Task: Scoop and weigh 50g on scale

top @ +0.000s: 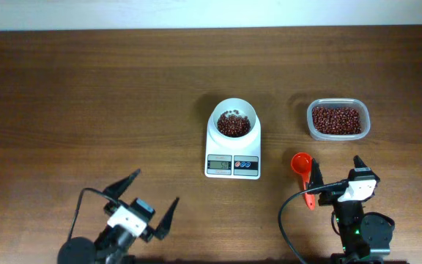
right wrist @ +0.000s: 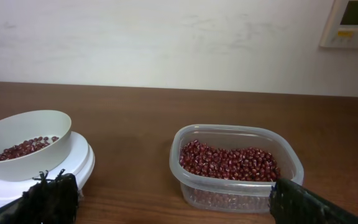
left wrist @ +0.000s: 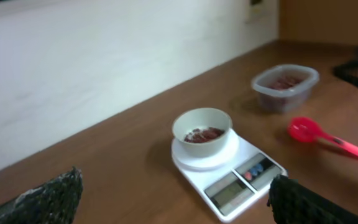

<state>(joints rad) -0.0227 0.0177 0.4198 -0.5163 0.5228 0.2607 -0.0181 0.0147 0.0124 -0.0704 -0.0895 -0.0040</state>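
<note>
I see the scale [top: 232, 150] mid-counter [top: 86, 95], with beans [top: 234, 125] in its bowl [top: 233, 102]. The tub [top: 338, 119] sits right of it, and the red scoop [top: 304, 169] lies nearer. The left gripper [top: 156, 186] is moving and the right gripper [top: 336, 163] waits near me, both with fingers apart, holding nothing.

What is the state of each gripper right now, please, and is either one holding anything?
Left gripper: open, holding nothing.
Right gripper: open, holding nothing; the red scoop lies loose beside it.
</note>
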